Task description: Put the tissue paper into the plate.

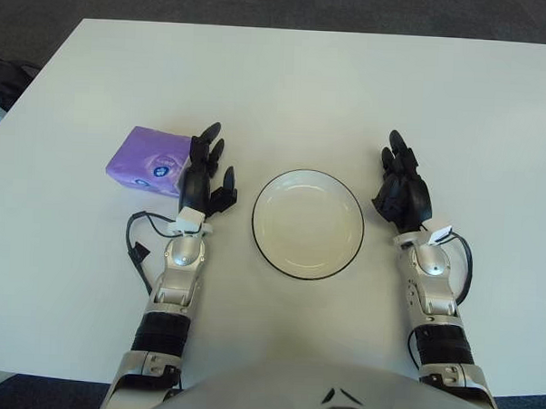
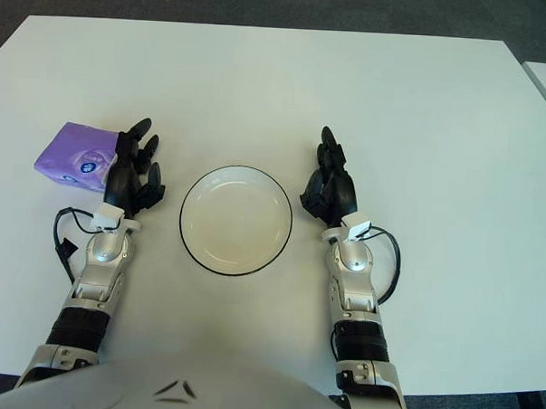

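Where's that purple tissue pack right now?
The tissue pack lies on the white table, on the robot's left, beside the left hand and left of the plate.

The white rectangular desk [image 1: 350,90] is carrying a purple plastic-wrapped tissue pack [image 1: 146,159] and a white round black-rimmed plate [image 1: 309,186], lying apart.

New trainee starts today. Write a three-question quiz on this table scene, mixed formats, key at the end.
1. True or false: the purple tissue pack already lies in the plate.
2. Which hand is beside the tissue pack? A) left hand B) right hand
3. Fill in: the plate sits on the white table between the two ____.

Key:
1. False; the pack lies on the table, left of the plate.
2. A.
3. Hands; both show open fingers and hold nothing.
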You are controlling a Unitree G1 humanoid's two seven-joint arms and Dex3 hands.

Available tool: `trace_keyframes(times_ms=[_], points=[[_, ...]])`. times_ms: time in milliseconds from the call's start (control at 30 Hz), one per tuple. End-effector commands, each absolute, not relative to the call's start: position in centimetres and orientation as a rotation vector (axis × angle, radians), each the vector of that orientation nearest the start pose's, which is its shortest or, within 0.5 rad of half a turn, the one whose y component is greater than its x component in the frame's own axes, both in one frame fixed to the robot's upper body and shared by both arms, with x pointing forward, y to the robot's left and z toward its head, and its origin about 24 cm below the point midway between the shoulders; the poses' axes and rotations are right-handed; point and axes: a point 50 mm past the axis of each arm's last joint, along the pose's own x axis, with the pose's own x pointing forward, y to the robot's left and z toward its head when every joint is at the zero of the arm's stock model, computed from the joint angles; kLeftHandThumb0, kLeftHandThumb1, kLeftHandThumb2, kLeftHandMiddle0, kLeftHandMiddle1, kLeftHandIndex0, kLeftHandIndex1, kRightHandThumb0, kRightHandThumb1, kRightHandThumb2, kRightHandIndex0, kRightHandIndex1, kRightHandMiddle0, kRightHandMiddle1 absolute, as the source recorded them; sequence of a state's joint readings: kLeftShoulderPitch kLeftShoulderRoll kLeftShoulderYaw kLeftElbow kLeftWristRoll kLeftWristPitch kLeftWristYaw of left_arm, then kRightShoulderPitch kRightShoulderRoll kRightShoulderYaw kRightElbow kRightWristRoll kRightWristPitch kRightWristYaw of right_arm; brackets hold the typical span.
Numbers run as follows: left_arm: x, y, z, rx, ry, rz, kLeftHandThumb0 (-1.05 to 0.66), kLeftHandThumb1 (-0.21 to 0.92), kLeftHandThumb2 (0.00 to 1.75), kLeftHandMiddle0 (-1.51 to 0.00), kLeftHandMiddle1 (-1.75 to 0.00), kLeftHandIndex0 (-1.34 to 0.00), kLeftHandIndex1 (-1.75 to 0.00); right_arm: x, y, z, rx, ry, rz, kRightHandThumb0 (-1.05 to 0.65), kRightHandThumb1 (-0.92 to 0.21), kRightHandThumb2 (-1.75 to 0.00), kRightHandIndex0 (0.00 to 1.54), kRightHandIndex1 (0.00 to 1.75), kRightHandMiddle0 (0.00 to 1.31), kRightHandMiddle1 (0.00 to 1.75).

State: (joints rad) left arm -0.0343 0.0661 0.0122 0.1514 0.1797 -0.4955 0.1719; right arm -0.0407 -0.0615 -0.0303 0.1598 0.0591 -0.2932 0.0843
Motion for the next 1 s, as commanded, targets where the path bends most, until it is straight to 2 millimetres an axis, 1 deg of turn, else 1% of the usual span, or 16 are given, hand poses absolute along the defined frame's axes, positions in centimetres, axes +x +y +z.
trace_keyframes(times_ms=[0,133,300,500,633,967], points=[[25.0,17.2,6.6,0.298,-0.452,0.129,-0.63,0.92,0.73,-0.39,0.0,0.0,-0.69,23.6,-16.6,-1.1,-0.004,0.107,0.036,-0.86,-0.92,-1.04,0.0,0.0,0.0,0.0],[25.3,17.4,7.7,0.354,-0.522,0.13,-0.66,0.92,0.74,-0.38,0.0,0.0,-0.68,23.6,-16.5,-1.1,-0.006,0.109,0.034,-0.86,-0.92,-1.04,0.0,0.0,0.0,0.0],[25.2,17.7,8.4,0.483,-0.611,0.137,-0.69,0.92,0.75,-0.34,0.0,0.0,-0.64,23.7,-16.5,-1.3,-0.006,0.119,0.031,-0.85,-0.92,-1.04,0.01,0.0,0.0,0.0],[25.0,18.0,9.0,0.571,-0.686,0.131,-0.7,0.92,0.77,-0.3,0.0,0.0,-0.58,23.7,-16.4,-1.3,-0.005,0.116,0.037,-0.84,-0.92,-1.05,0.01,0.0,0.0,0.0],[24.9,18.0,9.2,0.608,-0.71,0.107,-0.72,0.92,0.76,-0.25,0.0,0.0,-0.49,23.8,-16.3,-1.3,-0.007,0.116,0.043,-0.85,-0.92,-1.05,0.01,0.0,0.0,0.0],[24.7,18.0,9.5,0.653,-0.754,0.074,-0.74,0.92,0.78,-0.18,0.0,0.0,-0.33,23.8,-16.1,-1.5,-0.004,0.129,0.048,-0.85,-0.92,-1.06,0.0,0.0,0.0,0.0]])
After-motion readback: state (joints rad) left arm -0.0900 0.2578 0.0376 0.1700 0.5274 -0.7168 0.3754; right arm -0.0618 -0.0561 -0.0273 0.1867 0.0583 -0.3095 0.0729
